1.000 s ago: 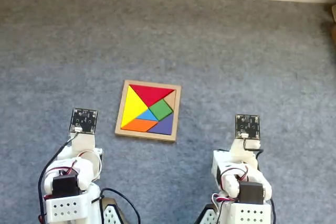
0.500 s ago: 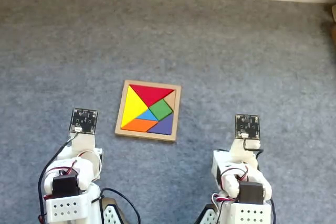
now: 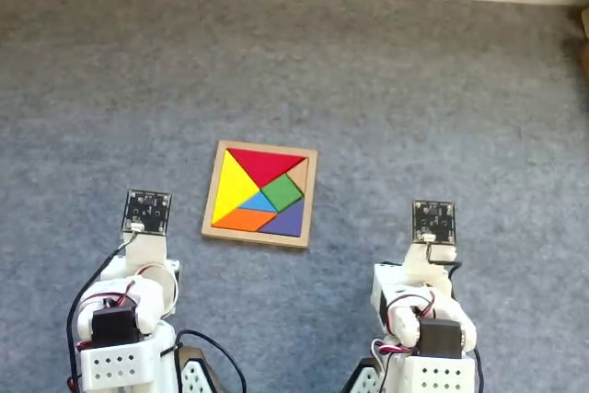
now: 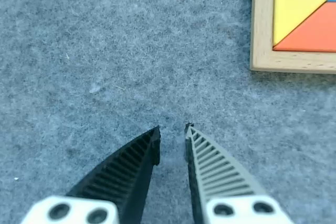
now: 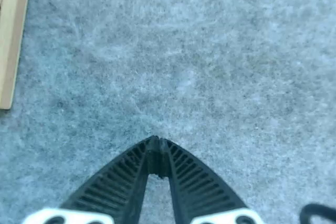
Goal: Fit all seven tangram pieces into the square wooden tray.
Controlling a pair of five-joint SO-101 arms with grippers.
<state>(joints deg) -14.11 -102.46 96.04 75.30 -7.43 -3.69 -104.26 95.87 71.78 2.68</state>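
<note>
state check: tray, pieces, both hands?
tray: flat on the carpet, apart from both hands.
coloured pieces: six seated in the tray.
tan triangle by the tray's right rim: piece or bare slot, cannot tell.
left hand: slightly open, empty, over carpet.
right hand: shut, empty, over carpet.

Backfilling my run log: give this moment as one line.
square wooden tray: holds coloured tangram pieces | left end effector: open, empty, over grey carpet | right end effector: shut, empty
</note>
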